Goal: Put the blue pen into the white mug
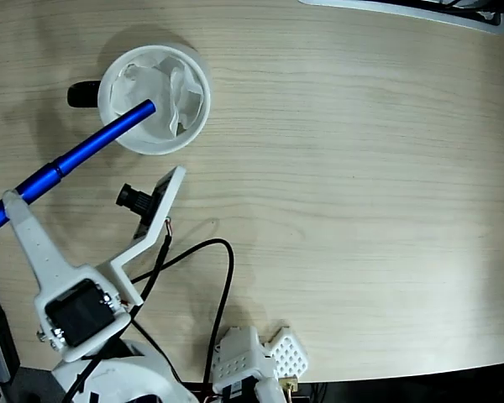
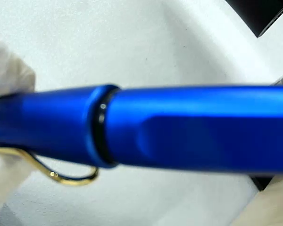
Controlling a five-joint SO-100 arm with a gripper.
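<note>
The white mug [image 1: 154,99] stands at the upper left of the fixed view, its black handle [image 1: 83,94] pointing left and crumpled white paper [image 1: 175,91] inside. The blue pen [image 1: 84,149] slants from the left edge up to the mug, and its far end lies over the mug's opening. My gripper [image 1: 8,204] is shut on the pen near its lower left part. In the wrist view the blue pen [image 2: 179,127] crosses the whole frame, with its wire clip [image 2: 61,176] below. The white fingers [image 2: 9,75] show blurred at the left. How deep the pen end reaches into the mug is unclear.
The arm's white bracket with a black camera [image 1: 136,200] sits just below the mug. A black cable [image 1: 227,277] loops over the wood table [image 1: 361,185]. A white perforated part [image 1: 265,357] lies at the bottom edge. A dark and white object [image 1: 420,8] lines the top right.
</note>
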